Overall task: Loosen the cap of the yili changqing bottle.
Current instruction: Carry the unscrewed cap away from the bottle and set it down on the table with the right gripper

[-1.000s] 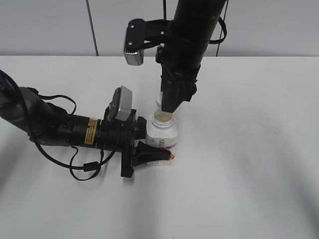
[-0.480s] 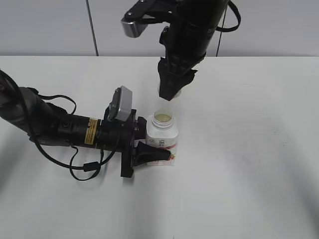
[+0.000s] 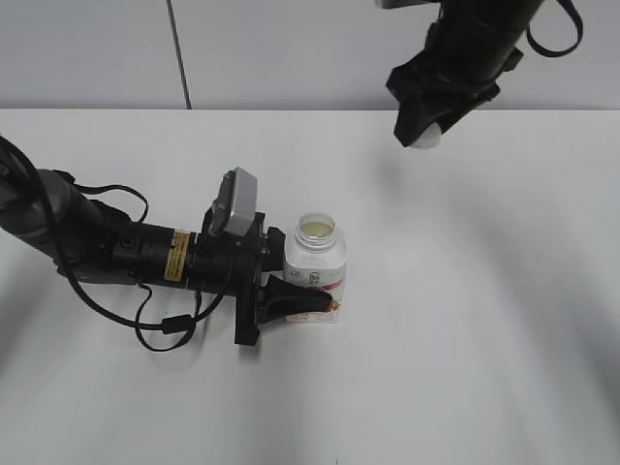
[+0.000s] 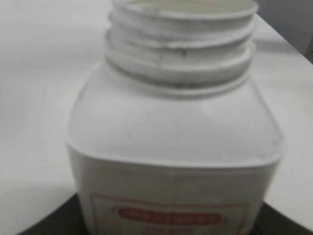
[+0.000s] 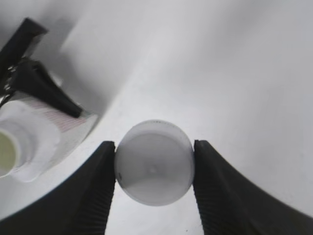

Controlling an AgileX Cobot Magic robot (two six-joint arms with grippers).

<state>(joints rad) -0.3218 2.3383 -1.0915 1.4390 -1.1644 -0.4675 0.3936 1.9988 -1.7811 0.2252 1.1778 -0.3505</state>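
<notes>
The cap [image 5: 154, 169] sits pinched in the right pincer [image 3: 423, 136] — high, well right of the upright bottle [image 3: 315, 266], which the left pincer [image 3: 291, 298] clamps on the surface [image 3: 465, 339].

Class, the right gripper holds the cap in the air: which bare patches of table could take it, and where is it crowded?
Free: the table right of the bottle, and the near strip in front. Crowded: left of the bottle, where the left gripper and cables lie. The right gripper holds the cap above the far right.
</notes>
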